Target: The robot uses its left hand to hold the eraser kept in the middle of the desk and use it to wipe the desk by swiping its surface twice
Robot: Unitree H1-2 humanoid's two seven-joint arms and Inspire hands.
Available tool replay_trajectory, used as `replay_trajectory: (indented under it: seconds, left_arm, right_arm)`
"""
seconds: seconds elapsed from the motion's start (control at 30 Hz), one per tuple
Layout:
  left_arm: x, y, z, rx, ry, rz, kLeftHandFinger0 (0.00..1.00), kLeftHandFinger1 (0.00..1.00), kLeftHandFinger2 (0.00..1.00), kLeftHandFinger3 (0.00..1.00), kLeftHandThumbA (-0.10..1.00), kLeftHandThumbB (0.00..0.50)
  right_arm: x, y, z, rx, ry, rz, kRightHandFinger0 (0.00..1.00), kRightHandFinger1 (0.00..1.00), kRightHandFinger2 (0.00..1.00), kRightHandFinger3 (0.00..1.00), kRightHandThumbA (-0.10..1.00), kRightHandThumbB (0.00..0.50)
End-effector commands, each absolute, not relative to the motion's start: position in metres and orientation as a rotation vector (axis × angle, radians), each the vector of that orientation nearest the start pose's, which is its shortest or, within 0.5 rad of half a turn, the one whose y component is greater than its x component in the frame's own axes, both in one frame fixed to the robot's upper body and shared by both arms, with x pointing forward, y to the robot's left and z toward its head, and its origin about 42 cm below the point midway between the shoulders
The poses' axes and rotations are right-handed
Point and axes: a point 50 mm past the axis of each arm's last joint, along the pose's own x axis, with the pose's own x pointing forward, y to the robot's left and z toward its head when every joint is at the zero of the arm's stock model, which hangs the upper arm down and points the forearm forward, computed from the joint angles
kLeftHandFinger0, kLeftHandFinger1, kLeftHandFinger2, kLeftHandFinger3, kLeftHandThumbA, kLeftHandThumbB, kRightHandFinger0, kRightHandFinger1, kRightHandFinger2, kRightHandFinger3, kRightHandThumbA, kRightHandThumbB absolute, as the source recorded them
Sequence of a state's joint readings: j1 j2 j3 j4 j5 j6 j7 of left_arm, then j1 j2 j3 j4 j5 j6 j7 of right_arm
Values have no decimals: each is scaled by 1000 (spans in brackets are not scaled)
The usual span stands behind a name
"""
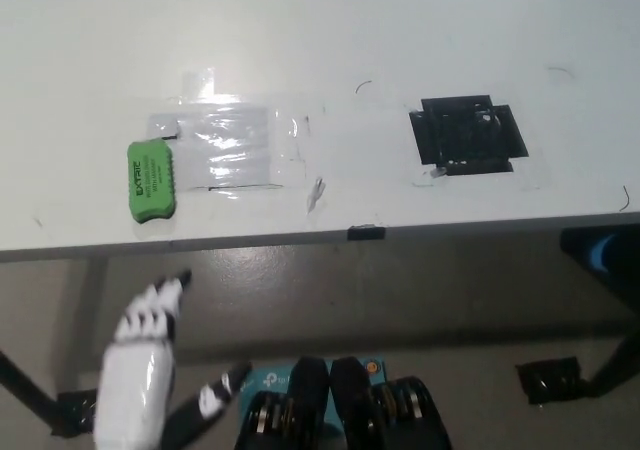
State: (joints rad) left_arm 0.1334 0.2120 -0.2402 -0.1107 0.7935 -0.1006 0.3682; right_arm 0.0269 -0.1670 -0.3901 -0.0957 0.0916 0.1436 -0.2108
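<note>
We see the green rectangular foam eraser (151, 178) lying flat near the white desk (400, 30) front edge. Our white left hand (140, 385) hangs below, fingers spread, empty. Probably light, soft; grasp its long sides.

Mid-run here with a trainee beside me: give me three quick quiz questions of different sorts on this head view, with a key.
1. True or false: the left hand is holding the green eraser.
2. Multiple choice: the eraser lies (A) on the black taped square, (B) on the desk just left of the clear taped sheet, (C) on the floor.
3. Fill in: the left hand is ___ the desk's front edge, off the surface.

Key: 1 false, the hand is empty with fingers apart; 2 B; 3 below.
</note>
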Motion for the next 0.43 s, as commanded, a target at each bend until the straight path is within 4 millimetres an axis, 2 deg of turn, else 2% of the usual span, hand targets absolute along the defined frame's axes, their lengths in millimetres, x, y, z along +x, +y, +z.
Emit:
replay_trajectory:
  seconds: [0.0,0.03,0.1,0.13,0.17,0.2,0.23,0.3,0.4]
  left_arm:
    - [228,221,63,607,-344,1,1000,1000,1000,1000,1000,103]
    - [233,222,60,584,-336,5,1000,1000,1000,1000,1000,71]
    - [240,223,58,580,-333,16,1000,1000,1000,1000,1000,58]
    - [243,223,58,562,-315,32,1000,1000,1000,1000,1000,86]
    - [246,224,55,531,-299,42,1000,1000,1000,1000,1000,84]
    - [251,227,52,455,-262,67,1000,1000,1000,1000,1000,70]
    - [254,229,49,389,-226,88,1000,1000,1000,1000,1000,77]
    - [260,229,48,329,-167,103,1000,1000,1000,1000,1000,121]
    - [262,232,45,313,-137,110,1000,1000,1000,1000,1000,100]
  right_arm:
    - [257,-384,143,-104,-31,-568,1000,1000,1000,1000,1000,132]
    - [258,-385,143,-103,-32,-568,1000,1000,1000,1000,1000,136]
    - [261,-385,144,-102,-31,-571,1000,1000,1000,1000,1000,150]
    - [262,-385,145,-96,-32,-574,1000,1000,1000,1000,1000,169]
    - [262,-384,145,-90,-34,-572,1000,1000,1000,1000,1000,181]
    - [264,-384,145,-90,-37,-567,1000,1000,1000,1000,1000,149]
    - [265,-384,146,-87,-35,-564,1000,1000,1000,1000,1000,131]
    - [265,-385,146,-81,-38,-567,1000,1000,1000,1000,1000,142]
    - [265,-385,145,-67,-35,-569,1000,1000,1000,1000,1000,147]
